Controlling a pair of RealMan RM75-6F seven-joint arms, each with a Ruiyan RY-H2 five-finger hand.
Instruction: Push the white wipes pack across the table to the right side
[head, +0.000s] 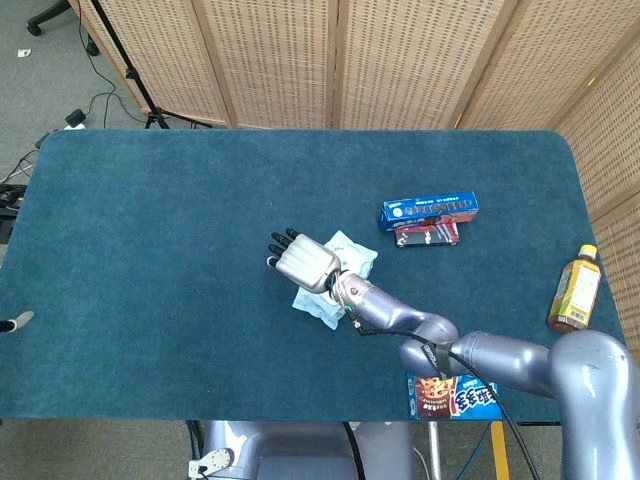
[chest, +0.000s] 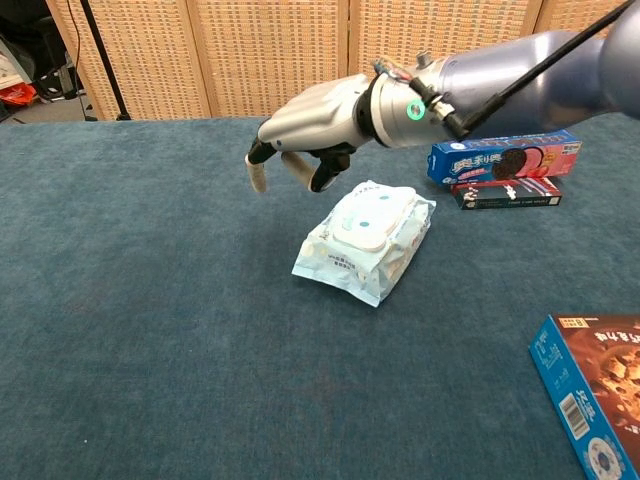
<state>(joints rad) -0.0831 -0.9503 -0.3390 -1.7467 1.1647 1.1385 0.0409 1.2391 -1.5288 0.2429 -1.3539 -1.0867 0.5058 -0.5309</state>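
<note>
The white wipes pack (head: 353, 251) (chest: 365, 240) lies flat near the middle of the blue table, its flap facing up. My right hand (head: 300, 262) (chest: 305, 125) hovers over the pack's left edge, a little above the cloth. Its fingers are apart, bent downward, and hold nothing. In the head view the hand and forearm cover the middle of the pack. I cannot tell whether the hand touches it. My left hand just shows at the left edge of the head view.
A blue cookie box (head: 430, 209) (chest: 505, 155) and a small dark box (head: 428, 234) (chest: 508, 194) lie right of the pack. A brown-and-blue biscuit box (head: 452, 385) (chest: 595, 395) sits at the front right. A bottle (head: 576, 290) stands at the right edge.
</note>
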